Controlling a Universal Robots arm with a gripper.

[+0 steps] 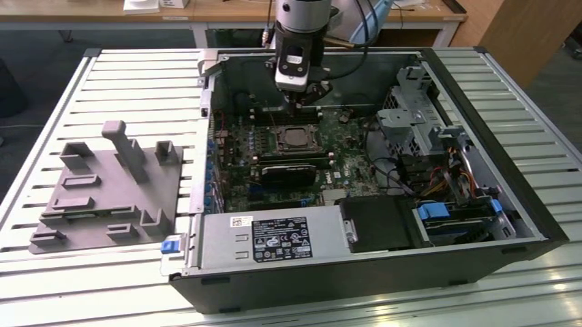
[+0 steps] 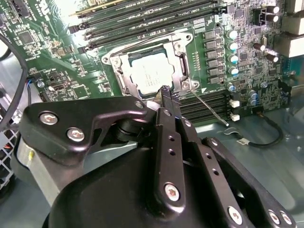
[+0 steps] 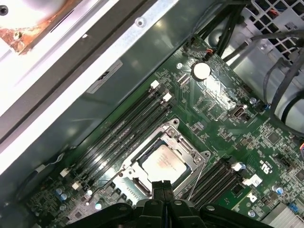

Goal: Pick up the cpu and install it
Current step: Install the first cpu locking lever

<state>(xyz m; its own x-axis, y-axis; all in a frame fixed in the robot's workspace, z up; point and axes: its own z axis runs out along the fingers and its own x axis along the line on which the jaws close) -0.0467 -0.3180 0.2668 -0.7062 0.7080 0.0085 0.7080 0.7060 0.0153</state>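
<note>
The cpu [image 1: 293, 138] lies flat in the metal-framed socket [image 1: 277, 129] on the green motherboard [image 1: 238, 174], inside the open computer case. In both wrist views its silver top [image 2: 149, 73] [image 3: 164, 164] shows within the socket frame [image 2: 119, 61] [image 3: 183, 142]. My gripper [image 1: 300, 97] hangs just above the board at the socket's far edge. Its two fingertips [image 2: 166, 93] [image 3: 161, 186] are pressed together with nothing between them. A thin wire lever [image 2: 209, 108] sticks out beside the socket.
A grey moulded tray [image 1: 105, 184] lies on the slatted table at the exterior view's left. In the case are a black card [image 1: 291, 170], the power supply [image 1: 272, 238], a drive cage [image 1: 409, 116] and cables [image 1: 400, 174]. Memory slots [image 3: 118, 137] flank the socket.
</note>
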